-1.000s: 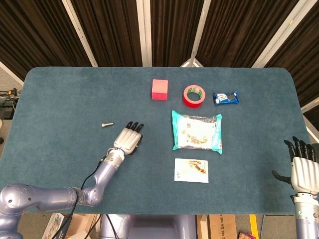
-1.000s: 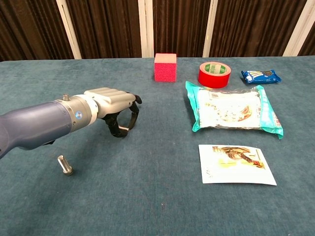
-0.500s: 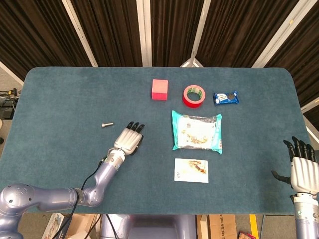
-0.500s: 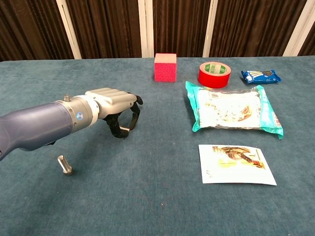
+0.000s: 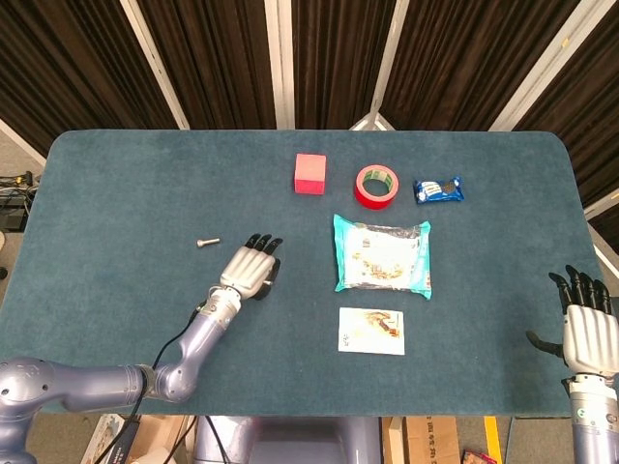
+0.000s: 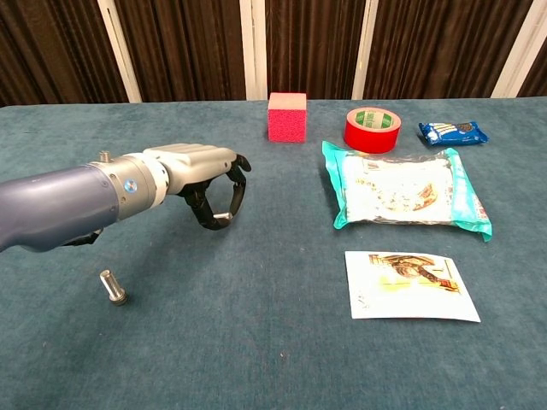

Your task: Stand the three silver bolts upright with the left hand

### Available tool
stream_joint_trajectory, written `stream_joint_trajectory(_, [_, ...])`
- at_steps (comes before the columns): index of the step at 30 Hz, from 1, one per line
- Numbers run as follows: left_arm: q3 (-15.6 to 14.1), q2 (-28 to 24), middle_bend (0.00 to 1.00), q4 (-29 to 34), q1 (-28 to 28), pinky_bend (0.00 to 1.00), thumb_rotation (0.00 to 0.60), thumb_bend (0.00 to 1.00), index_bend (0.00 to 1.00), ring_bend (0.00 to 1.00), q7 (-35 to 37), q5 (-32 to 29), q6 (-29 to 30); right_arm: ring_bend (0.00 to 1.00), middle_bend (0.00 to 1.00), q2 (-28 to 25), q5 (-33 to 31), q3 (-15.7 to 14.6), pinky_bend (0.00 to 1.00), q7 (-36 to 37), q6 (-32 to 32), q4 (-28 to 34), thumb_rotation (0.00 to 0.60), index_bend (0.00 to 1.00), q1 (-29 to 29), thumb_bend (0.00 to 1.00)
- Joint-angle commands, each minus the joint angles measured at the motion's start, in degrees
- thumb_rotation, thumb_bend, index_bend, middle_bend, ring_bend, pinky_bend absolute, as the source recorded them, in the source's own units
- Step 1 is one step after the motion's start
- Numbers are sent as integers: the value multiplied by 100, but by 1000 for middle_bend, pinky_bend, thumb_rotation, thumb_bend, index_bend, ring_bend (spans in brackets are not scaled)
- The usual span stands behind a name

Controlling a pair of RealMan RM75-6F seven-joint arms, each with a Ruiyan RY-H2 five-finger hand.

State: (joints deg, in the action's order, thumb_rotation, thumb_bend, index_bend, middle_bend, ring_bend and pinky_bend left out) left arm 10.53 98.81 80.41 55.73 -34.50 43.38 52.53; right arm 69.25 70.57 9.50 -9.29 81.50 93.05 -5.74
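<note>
A small silver bolt (image 5: pixel 203 243) is lying on its side on the teal table (image 5: pixel 116 193), its wider head pointing toward the table's left end — in the chest view it is hidden behind the left arm, and another bolt is showing as a short shiny cylinder (image 6: pixel 112 287) with a flanged end. Just to its right, the left hand (image 5: pixel 250 269) is hovering palm-down over the cloth, its dark fingers (image 6: pixel 232 190) curling downward around a small silvery piece, too small to name. Further right a pink block (image 5: pixel 309 173), a red tape roll (image 5: pixel 376 186), a blue snack packet (image 5: pixel 438 189), a teal-edged bag (image 5: pixel 382 255) and a printed card (image 5: pixel 371 331) are resting. At the far right edge, the right hand (image 5: pixel 584 327) is hanging with fingers straight and slightly apart — holding nothing.
</note>
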Motion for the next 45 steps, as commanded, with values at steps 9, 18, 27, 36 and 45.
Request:
stream_joint_trajectory(9, [215, -300, 56, 158, -281, 0, 600, 504, 555, 0, 1085, 326, -304, 0, 64, 20, -8, -19, 0, -38, -25, 1, 600, 187, -10, 21])
stream_joint_trajectory(18, [191, -386, 56, 121, -324, 0, 600, 503, 545, 0, 1395, 543, -450, 0, 64, 42, -12, -20, 0, -66, -27, -7, 600, 187, -20, 21])
stream_joint_trajectory(27, [151, -473, 52, 149, -319, 0, 600, 495, 510, 0, 1486, 577, -554, 0, 64, 41, -3, -19, 0, -58, -8, 3, 600, 187, -14, 21])
stream_joint_trajectory(36, [118, -509, 40, 205, -263, 0, 600, 490, 413, 0, 1435, 510, -597, 0, 64, 49, -2, -20, 0, -74, -1, 2, 600, 187, -15, 21])
stream_joint_trajectory(45, [266, -856, 42, 638, -330, 0, 600, 490, 418, 0, 1429, 870, -146, 0, 64, 40, 16, -35, 0, -78, 5, 13, 600, 187, -8, 21])
